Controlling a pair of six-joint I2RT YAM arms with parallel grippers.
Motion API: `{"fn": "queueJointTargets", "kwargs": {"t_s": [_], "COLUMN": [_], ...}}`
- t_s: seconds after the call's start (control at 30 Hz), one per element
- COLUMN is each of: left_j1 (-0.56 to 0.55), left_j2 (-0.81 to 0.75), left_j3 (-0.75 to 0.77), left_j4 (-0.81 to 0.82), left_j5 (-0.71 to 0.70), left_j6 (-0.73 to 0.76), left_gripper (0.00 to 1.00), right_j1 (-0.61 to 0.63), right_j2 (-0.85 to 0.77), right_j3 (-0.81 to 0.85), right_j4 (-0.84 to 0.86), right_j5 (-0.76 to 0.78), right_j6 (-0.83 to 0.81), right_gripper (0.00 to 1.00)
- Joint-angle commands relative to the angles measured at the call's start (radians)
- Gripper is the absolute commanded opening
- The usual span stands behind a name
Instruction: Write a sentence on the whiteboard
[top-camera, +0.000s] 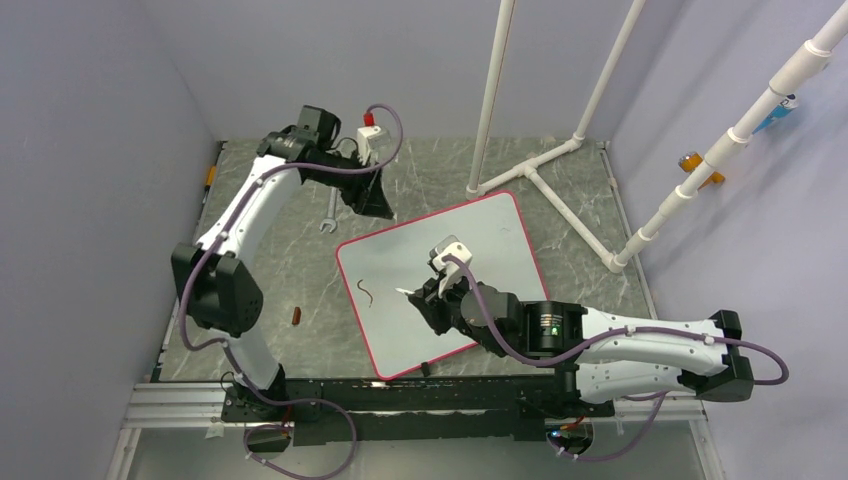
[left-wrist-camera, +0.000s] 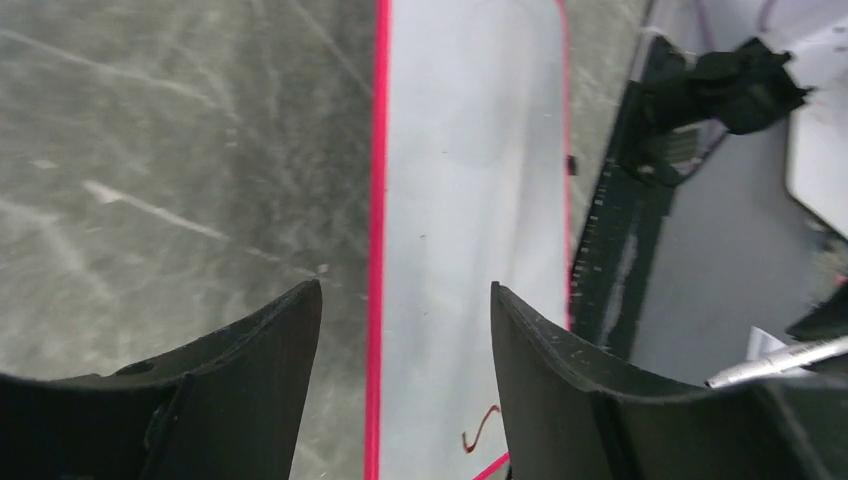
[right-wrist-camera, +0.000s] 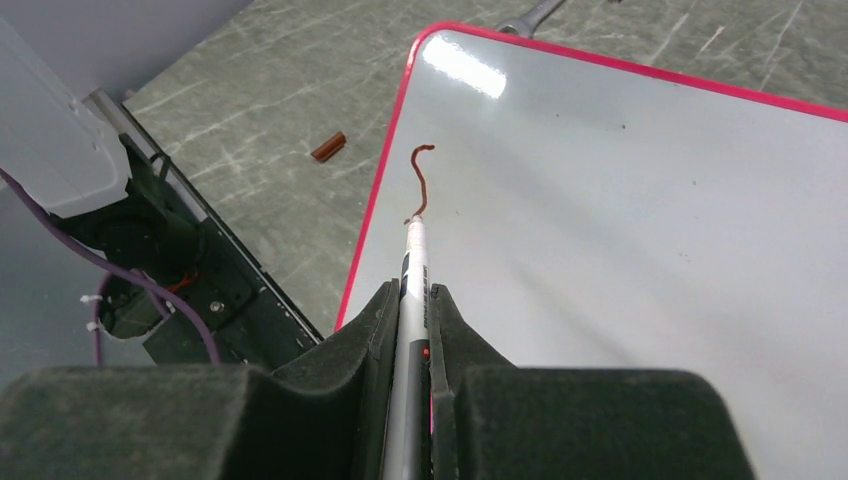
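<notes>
Whiteboard (top-camera: 490, 245): flat on counter (top-camera: 280, 260), set askew.
Sentence (right-wrist-camera: 420, 180): one dark-red curved stroke only, near whiteboard's left rim.
Right tool (right-wrist-camera: 410, 300): clamped on marker (right-wrist-camera: 414, 262), tip at stroke's end.
Left tool (left-wrist-camera: 405, 300): jaws wide, empty, at whiteboard's far-left corner.
Small red-brown piece (top-camera: 297, 316): left of whiteboard.

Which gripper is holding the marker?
The right gripper: shut on the marker, tip at the red stroke on the whiteboard. The left gripper is open and empty.
</notes>
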Motion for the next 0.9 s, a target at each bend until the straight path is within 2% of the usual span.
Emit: {"fn": "queueJointTargets", "kwargs": {"t_s": [0.0,0.07,0.6,0.73,0.87], "left_j1": [-0.011,-0.012,-0.067,-0.076,-0.082], "left_j2": [0.086,0.093,0.182,0.199,0.191], "left_j3": [0.007,-0.008,-0.036,-0.031,-0.036], "left_j4": [-0.063,-0.069,-0.112,-0.131,-0.132], "left_j5": [0.251,0.284,0.152,0.157,0.161], "left_j6": [0.033,0.040,0.032,0.039,0.042], "left_gripper": [0.66,0.66,0.60,0.53,0.40], "right_j1": [0.004,0.004,0.004,0.003,0.004], "right_j2": [-0.034,-0.037,-0.060,-0.070,-0.073], "right_j3": [0.036,0.033,0.017,0.009,0.007], "right_j4": [-0.033,-0.035,-0.038,-0.036,-0.040], "right_j5": [0.038,0.035,0.024,0.024,0.026], "right_j6": [-0.016,-0.012,0.005,0.007,0.007], "right_gripper": [0.00,0.00,0.00,0.00,0.00]}}
